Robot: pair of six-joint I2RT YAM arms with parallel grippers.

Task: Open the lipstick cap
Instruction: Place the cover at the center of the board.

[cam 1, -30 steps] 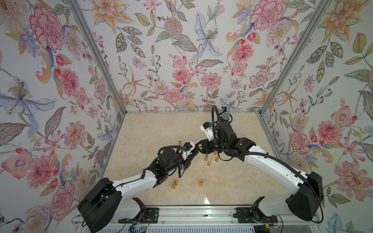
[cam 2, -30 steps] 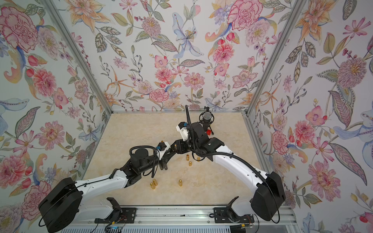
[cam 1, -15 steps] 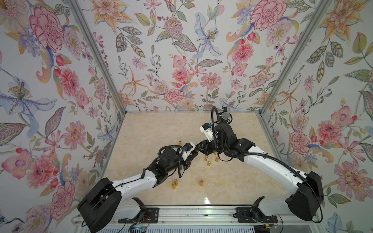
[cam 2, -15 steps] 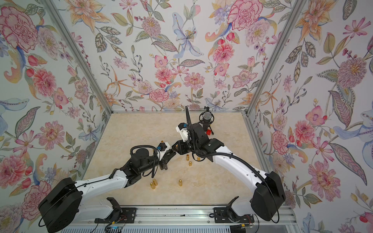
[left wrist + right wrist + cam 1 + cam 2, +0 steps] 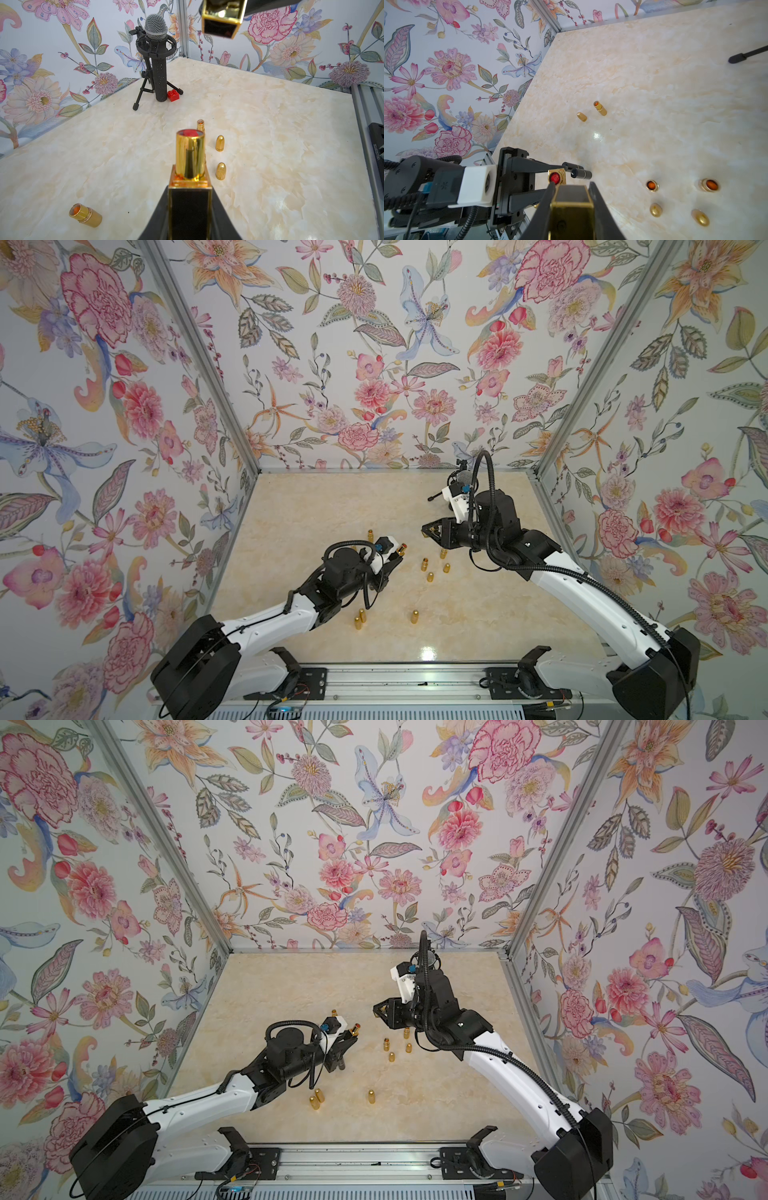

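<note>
My left gripper (image 5: 190,199) is shut on the black-and-gold square lipstick (image 5: 190,207). Its gold inner tube (image 5: 190,155) sticks out bare, with the red stick showing at the tip. The square gold-and-black cap (image 5: 572,218) is off the lipstick, and my right gripper (image 5: 572,185) is shut on it, open end facing the lipstick (image 5: 555,177). In both top views the left gripper (image 5: 397,551) (image 5: 351,1031) and the right gripper (image 5: 428,529) (image 5: 379,1009) hover above the table middle. A small gap separates lipstick (image 5: 401,548) and cap (image 5: 430,531).
Several small gold lipsticks and bullet-shaped gold caps (image 5: 430,576) (image 5: 360,618) (image 5: 656,209) stand on the marble table (image 5: 332,506) below and in front of the grippers. A black microphone on a tripod (image 5: 155,58) with a red brick (image 5: 173,96) stands at the back right. Floral walls enclose three sides.
The right gripper's jaws have closed on the cap. The cap now sits a little apart from the lipstick. The left arm has hardly shifted; the right has moved up and away from it.
</note>
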